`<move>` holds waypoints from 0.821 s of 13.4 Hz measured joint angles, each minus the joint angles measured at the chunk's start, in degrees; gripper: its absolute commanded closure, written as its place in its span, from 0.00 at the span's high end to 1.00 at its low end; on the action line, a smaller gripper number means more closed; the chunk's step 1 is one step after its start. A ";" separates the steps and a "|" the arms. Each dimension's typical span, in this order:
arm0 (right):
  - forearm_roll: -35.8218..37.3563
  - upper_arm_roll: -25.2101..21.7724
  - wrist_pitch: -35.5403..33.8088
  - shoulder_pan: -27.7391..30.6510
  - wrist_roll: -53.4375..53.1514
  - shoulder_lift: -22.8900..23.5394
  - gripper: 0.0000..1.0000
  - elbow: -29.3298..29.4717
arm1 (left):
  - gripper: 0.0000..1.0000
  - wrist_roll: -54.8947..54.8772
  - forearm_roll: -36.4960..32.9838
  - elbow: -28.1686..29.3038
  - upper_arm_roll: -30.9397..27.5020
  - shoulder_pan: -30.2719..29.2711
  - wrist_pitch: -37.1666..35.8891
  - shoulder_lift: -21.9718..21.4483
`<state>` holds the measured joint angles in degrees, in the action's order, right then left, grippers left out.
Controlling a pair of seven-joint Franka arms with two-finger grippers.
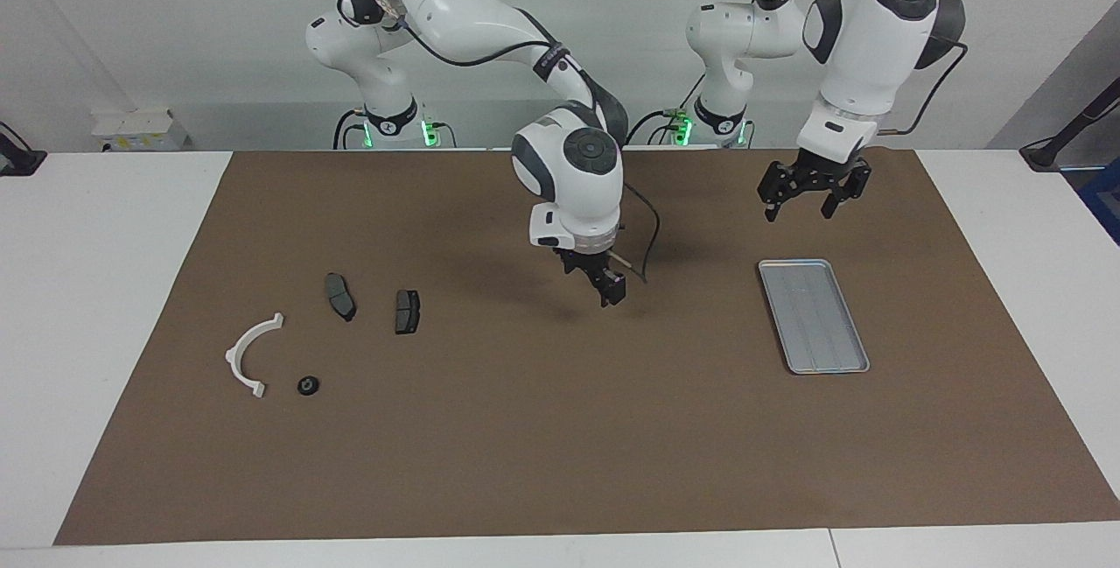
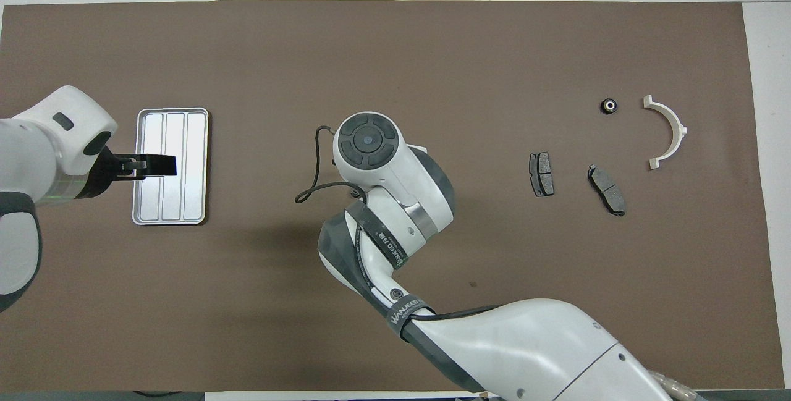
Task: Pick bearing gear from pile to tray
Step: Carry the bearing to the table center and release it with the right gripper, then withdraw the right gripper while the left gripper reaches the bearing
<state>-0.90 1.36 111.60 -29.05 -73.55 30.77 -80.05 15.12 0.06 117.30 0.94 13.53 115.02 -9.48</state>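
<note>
I have the right gripper point(image 1: 611, 294) hanging low over bare brown mat point(image 1: 525, 445) near the middle of the table, between the pile and the tray point(image 1: 792, 264). I see its fingers edge-on, so I cannot tell whether they are spread or closed, but nothing sits between them. The bearing gear point(image 1: 307, 385), small, black and round, lies flat on the mat toward the right arm's end of the table, well apart from that gripper. It is just beside one tip of the white arc point(image 1: 233, 356) and farther from the robots than the two brake pads point(image 1: 339, 296). The left gripper point(image 1: 798, 207) hovers over the tray with its fingers wide apart, holding nothing.
</note>
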 measured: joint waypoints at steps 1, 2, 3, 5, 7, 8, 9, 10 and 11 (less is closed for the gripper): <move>0.34 -0.09 -1.53 2.91 6.65 -0.95 1.00 0.51 | 0.98 3.37 -0.14 0.00 0.01 2.24 0.03 0.44; 1.11 -0.18 -2.67 6.19 14.47 -1.84 1.00 0.56 | 0.99 8.12 -1.03 -0.05 0.06 5.34 0.41 1.48; 2.62 -0.23 -3.38 9.35 22.47 -2.36 1.00 0.56 | 0.99 13.77 -2.22 -0.33 0.13 8.66 1.37 3.19; 5.93 -0.31 -3.45 15.05 37.11 -2.40 1.00 0.31 | 0.99 22.25 -3.60 -1.46 0.32 14.27 3.60 8.08; 6.94 -0.41 -1.35 21.11 51.08 -2.26 1.00 -1.21 | 0.99 26.02 -3.78 -1.57 0.40 16.79 7.56 12.36; 6.95 -0.41 0.84 24.47 56.69 -2.21 1.00 -2.69 | 0.99 27.35 -3.79 -1.55 0.37 17.30 9.59 14.22; 6.95 -0.39 2.72 27.41 60.34 -2.15 1.00 -4.27 | 0.99 28.41 -3.79 -1.54 0.32 17.72 11.53 16.03; 6.95 -0.38 4.36 29.71 62.26 -1.99 1.00 -5.77 | 0.99 29.40 -3.79 -1.54 0.33 18.16 13.92 18.15; 6.95 -0.37 5.70 31.07 62.69 -1.59 1.00 -6.83 | 0.99 30.24 -3.80 -1.58 0.32 18.54 16.14 20.17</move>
<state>6.05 0.99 117.30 2.01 -10.86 29.18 -86.88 45.36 -3.73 115.72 1.26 32.07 131.16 10.69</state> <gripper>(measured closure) 0.000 0.004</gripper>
